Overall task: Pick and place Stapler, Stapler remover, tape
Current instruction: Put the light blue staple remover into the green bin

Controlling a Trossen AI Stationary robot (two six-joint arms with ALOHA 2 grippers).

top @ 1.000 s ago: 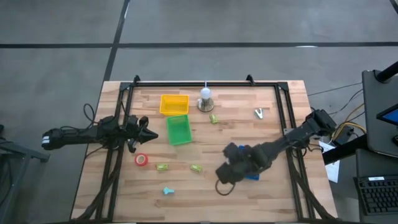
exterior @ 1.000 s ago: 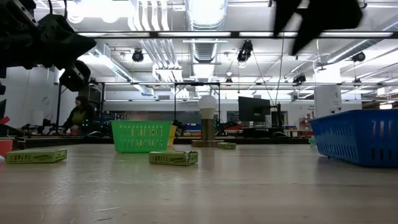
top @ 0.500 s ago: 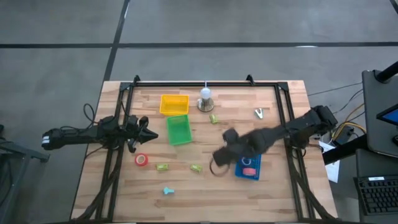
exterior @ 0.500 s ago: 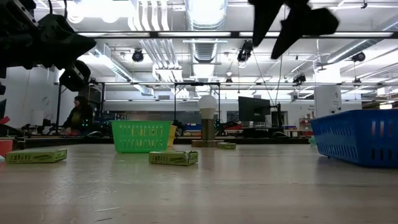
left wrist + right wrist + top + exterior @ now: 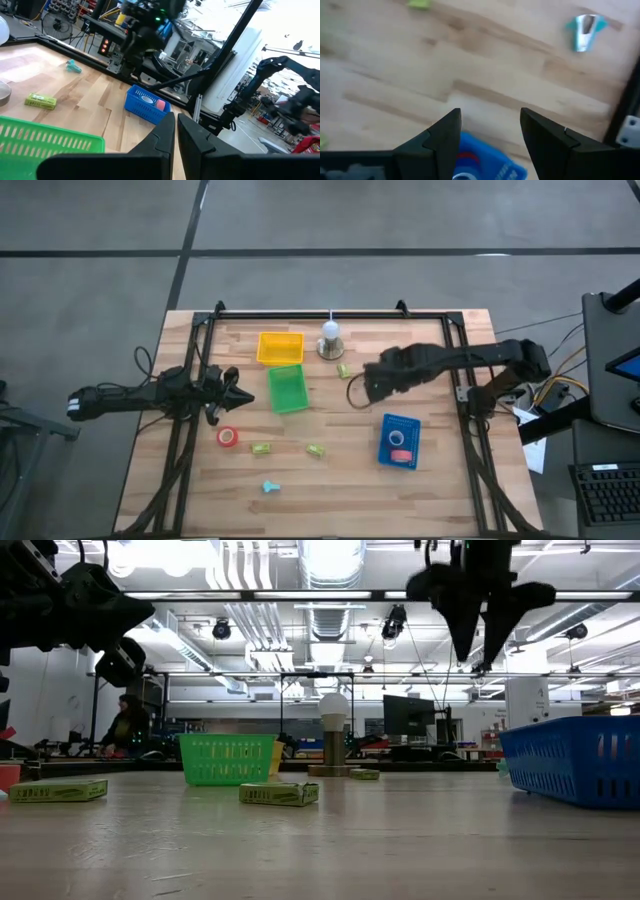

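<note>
A pale wooden worktop [image 5: 440, 480] fills the middle of the high view, ringed by a dark frame and grey floor. Low and right of centre sits a blue tray [image 5: 399, 442] with what looks like a red tape roll and another roll inside, though they are too small to be sure. Another red tape roll [image 5: 228, 437] lies loose at the lower left of the worktop, a teal stapler remover [image 5: 270, 487] lies near the bottom edge, and small green boxes [image 5: 262, 448] are scattered between. So, at a judgement, two items are placed and most remain. The right gripper [image 5: 356, 392] hangs near centre, fingers spread and empty. The left gripper [image 5: 243, 396] waits at left beside the green tray [image 5: 288, 388], fingers nearly closed, holding nothing.
</note>
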